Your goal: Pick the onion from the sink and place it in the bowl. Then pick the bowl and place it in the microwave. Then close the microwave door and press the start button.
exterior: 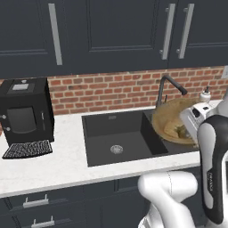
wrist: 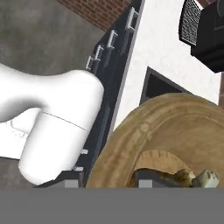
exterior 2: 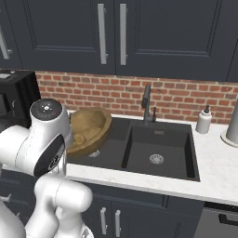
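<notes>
The wooden bowl [exterior: 171, 120] is tilted steeply, its open mouth turned toward the near side and somewhat to the left rather than upward, over the right basin of the black sink [exterior: 118, 133]. In the right base view the bowl [exterior 2: 88, 128] leans over the sink's left basin from that side, its rim close to the white arm. It looks lifted and canted rather than sitting flat, though whether its lower edge touches the basin cannot be told.

In the hand view the bowl [wrist: 175, 135] spreads across the lower right, its thick rim curving up from the bottom edge. The gripper [wrist: 170, 180] sits at the rim; both dark fingers show and the jaws stand partly apart, seemingly clamped on the bowl wall, with one finger outside the rim and the other inside the hollow. A small yellowish lump inside the bowl, probably the onion [wrist: 205, 177], lies just beside the fingers; in the left base view the onion [exterior: 173, 130] shows low in the hollow.

The left basin holds 1 silver drain [exterior: 116, 149]. A black coffee machine [exterior: 24, 113] stands on the counter well to the left.
</notes>
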### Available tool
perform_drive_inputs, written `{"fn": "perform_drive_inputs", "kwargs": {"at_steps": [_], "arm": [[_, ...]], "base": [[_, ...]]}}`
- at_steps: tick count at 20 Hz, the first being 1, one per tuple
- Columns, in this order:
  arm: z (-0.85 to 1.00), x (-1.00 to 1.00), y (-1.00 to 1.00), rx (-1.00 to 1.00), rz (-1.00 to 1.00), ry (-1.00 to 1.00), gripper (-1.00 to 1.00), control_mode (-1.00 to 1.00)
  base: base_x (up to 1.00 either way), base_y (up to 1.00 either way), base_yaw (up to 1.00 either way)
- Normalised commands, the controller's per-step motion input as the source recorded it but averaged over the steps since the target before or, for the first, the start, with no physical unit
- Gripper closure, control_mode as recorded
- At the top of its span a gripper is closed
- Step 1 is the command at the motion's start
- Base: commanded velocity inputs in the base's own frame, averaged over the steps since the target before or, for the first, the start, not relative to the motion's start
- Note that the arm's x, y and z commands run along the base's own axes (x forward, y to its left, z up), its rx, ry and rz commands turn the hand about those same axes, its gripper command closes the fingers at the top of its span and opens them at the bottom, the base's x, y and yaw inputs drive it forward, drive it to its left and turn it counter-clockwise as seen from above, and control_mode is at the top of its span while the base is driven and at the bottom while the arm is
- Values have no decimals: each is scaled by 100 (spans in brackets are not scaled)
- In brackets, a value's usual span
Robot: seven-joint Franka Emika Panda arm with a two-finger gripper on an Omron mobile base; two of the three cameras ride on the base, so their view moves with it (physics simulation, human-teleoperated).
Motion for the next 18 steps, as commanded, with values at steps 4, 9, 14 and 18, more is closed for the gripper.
{"fn": "perform_drive_inputs", "kwargs": {"at_steps": [4,9,14,18], "arm": [[1,-1,73,21,0,0,100,-100],[0,0,37,25,0,-4,100,-100],[4,0,17,7,-2,0,100,-100],[7,0,10,-4,-8,0,100,-100]], "base": [[0,0,0],[0,0,0],[0,0,0],[0,0,0]]}}
